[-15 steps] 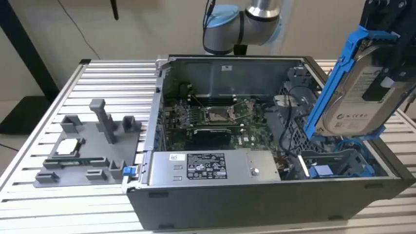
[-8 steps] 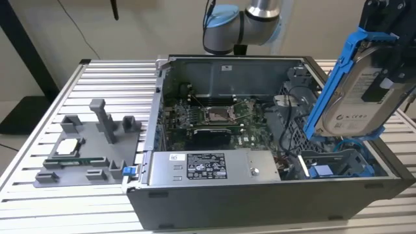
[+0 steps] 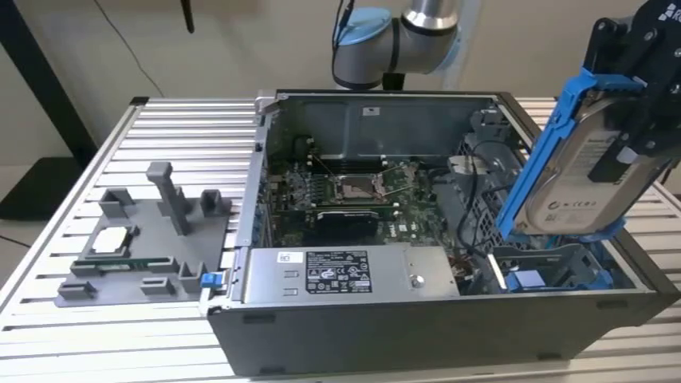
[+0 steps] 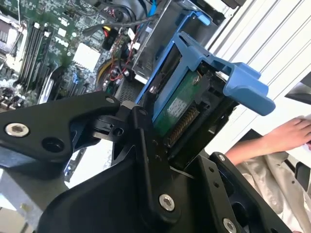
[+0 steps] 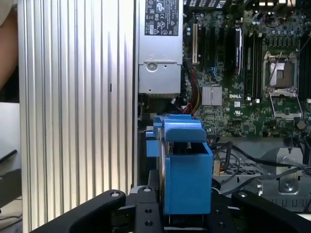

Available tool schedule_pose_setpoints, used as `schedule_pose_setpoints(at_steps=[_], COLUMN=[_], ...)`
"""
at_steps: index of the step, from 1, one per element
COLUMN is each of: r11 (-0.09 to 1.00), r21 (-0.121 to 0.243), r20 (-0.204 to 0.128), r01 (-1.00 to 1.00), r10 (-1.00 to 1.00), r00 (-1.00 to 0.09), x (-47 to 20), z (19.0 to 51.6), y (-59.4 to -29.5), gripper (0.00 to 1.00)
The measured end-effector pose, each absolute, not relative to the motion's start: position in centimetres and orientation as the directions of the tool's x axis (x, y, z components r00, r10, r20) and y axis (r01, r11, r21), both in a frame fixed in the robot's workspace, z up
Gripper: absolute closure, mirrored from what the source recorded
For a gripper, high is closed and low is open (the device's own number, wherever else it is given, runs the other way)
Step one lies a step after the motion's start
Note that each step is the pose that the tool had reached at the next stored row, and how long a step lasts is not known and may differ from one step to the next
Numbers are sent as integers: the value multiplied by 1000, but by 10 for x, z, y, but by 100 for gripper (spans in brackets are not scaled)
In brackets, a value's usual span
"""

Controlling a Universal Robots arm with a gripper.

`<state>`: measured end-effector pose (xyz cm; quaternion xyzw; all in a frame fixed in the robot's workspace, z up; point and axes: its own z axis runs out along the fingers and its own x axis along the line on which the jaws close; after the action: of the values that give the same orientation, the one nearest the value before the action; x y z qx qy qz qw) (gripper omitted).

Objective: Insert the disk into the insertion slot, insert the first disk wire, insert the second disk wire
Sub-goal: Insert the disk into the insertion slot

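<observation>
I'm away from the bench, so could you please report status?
Hand shut on disk. Disk tilted above the slot in the open computer case, not inserted. Cables lie beside the slot.

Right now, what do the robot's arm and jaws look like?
The arm is a round silver tube with a grey joint and light blue caps. Its jaws are black, made of flat, chunky bars linked together, with shiny silver screws and small round holes.
</observation>
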<state>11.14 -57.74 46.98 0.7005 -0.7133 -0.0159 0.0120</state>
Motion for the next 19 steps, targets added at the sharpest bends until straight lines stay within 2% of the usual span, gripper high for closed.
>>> schedule_pose_setpoints(at_steps=[5,9,19], r11=[17,16,24], r21=[40,40,32], r20=[-24,-54,-55], r01=[-999,-999,-999], r10=[-1000,-998,-998], r00=[-18,-18,-25], x=[116,123,125], z=[464,462,446], y=[-577,-579,-582], gripper=[100,100,100])
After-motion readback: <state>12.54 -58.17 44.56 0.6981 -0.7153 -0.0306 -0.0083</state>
